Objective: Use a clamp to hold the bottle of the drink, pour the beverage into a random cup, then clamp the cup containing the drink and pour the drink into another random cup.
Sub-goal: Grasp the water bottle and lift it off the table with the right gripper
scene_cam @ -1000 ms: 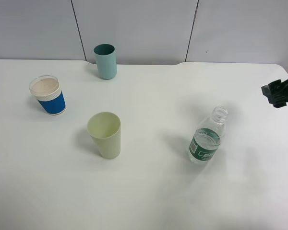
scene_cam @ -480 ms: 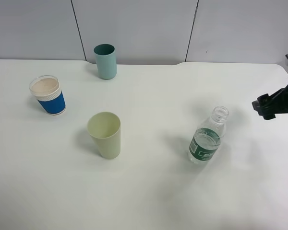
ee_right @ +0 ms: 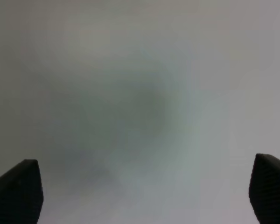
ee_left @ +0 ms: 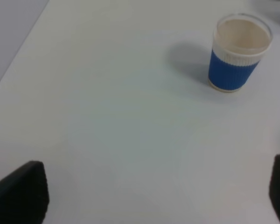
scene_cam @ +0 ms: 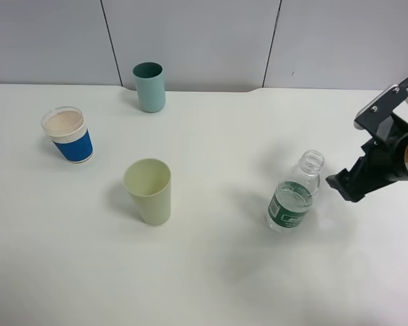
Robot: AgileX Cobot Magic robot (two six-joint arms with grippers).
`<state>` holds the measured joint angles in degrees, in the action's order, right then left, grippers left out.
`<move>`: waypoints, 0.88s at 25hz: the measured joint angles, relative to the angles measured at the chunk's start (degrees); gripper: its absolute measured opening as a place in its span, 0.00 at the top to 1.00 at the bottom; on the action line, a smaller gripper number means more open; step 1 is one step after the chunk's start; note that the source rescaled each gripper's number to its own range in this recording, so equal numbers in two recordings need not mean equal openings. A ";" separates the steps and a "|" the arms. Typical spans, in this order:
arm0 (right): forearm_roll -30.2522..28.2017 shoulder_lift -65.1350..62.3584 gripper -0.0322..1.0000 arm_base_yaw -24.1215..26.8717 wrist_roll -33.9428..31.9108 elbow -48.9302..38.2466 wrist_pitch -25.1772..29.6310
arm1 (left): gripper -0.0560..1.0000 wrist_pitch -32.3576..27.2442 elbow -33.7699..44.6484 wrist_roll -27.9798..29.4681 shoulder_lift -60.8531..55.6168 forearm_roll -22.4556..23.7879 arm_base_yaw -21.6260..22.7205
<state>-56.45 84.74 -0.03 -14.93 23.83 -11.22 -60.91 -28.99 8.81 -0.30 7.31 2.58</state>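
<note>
Right clamp (scene_cam: 341,183) hangs just beside the bottle of the drink (scene_cam: 292,197), jaws wide apart, nothing between. Bottle is upright on the table (scene_cam: 217,285), well apart from the yellow-green cup (scene_cam: 149,191). I'd grip it mid-body, level, and close softly — capless thin plastic, so squeezing spills.

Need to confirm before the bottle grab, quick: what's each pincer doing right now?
Left pincer: open, holding nothing.
Right pincer: open, holding nothing, near the bottle.
</note>
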 joint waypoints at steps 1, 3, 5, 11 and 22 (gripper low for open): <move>-1.82 0.05 0.26 0.00 0.00 -1.04 -2.54 | 0.13 0.00 0.00 0.00 0.00 0.00 0.00; -4.84 0.11 0.26 0.00 0.00 -2.40 -6.41 | 0.13 0.00 0.00 0.00 0.00 0.00 0.00; -6.69 0.11 0.26 0.00 -0.24 -2.83 -7.59 | 0.13 0.00 0.00 0.00 0.00 0.00 0.00; -8.21 0.11 0.26 0.00 -3.70 -3.03 -7.91 | 0.13 0.00 0.00 0.00 0.00 0.00 0.00; -17.68 0.06 0.26 0.00 -13.49 -7.54 -9.91 | 0.13 0.00 0.00 0.00 0.00 0.00 0.00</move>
<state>-74.13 84.80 -0.03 -28.42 16.28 -21.13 -60.91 -28.99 8.81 -0.30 7.31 2.58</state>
